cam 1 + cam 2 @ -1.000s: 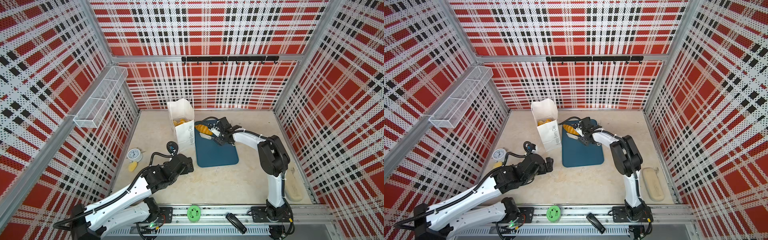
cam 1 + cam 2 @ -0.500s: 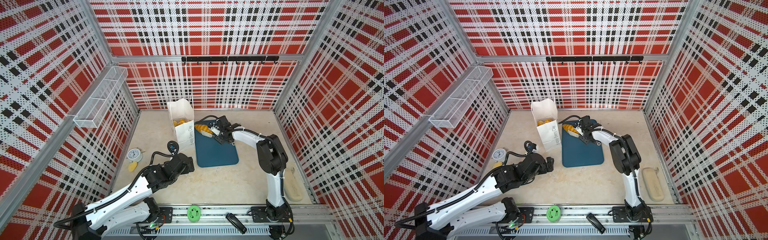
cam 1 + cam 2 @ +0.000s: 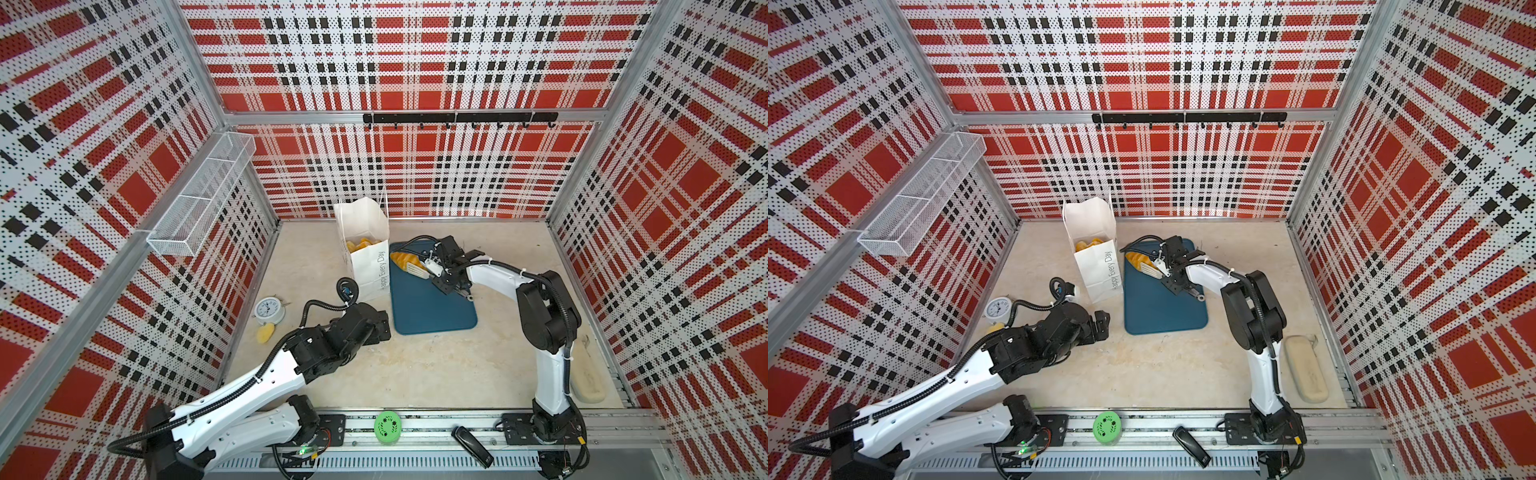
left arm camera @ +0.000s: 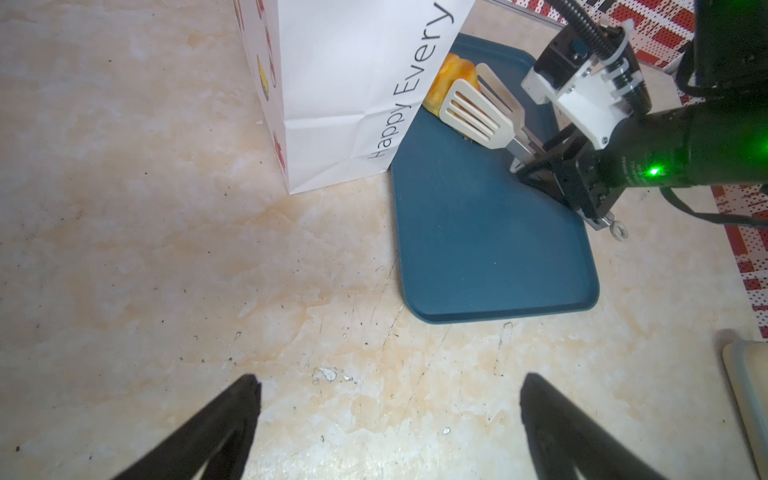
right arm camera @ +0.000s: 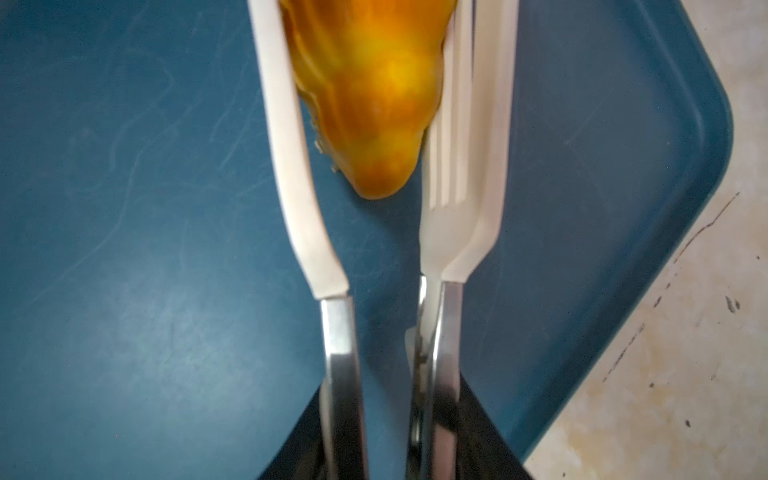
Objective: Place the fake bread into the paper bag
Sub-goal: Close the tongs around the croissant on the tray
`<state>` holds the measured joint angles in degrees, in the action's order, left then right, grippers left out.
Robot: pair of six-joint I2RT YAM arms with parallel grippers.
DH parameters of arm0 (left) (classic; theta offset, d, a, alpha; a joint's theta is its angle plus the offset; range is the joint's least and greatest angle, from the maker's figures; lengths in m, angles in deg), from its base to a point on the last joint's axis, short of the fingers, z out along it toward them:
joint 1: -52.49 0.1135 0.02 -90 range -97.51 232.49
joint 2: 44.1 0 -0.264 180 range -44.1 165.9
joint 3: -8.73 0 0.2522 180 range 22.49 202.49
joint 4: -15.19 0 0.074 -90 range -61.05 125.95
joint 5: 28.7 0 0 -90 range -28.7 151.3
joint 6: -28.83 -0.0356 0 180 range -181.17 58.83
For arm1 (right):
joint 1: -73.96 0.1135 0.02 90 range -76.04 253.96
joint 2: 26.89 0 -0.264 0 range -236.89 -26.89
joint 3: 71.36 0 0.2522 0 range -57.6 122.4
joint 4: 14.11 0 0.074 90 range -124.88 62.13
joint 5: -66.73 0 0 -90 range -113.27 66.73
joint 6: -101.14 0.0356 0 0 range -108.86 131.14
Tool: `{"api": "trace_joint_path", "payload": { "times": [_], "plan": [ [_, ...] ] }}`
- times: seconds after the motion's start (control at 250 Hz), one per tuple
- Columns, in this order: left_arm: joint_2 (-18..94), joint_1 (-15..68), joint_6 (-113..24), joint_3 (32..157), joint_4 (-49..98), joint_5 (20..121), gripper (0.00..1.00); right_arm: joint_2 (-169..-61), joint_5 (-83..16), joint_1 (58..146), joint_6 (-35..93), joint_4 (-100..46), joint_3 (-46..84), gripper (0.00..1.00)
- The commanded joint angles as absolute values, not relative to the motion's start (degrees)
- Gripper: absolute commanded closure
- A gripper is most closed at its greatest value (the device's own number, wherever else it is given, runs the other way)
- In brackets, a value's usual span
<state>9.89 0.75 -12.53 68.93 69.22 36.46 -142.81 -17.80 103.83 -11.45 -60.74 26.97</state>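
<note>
Bread: lain on the tray's far left corner, just beside the paper bag, touched on both sides by the tongs.
Tongs: clamped in the right gripper.
More bread: seen inside the bag.
Left gripper: held over the table near the bag, jaws spread wide.
</note>
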Motion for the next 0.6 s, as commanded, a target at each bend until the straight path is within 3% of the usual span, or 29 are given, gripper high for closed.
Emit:
{"api": "trace_joint_path", "payload": {
  "times": [0.0,0.596],
  "plan": [
    [9.61,0.46,-13.70,70.95,68.83,35.54,0.01,-137.88,-19.13,103.58,-10.06,-59.60,25.17,0.63],
    [10.92,0.55,-18.74,75.34,70.10,35.19,0.01,-129.31,-20.55,103.40,-4.23,-61.44,17.93,0.65]
  ]
}}
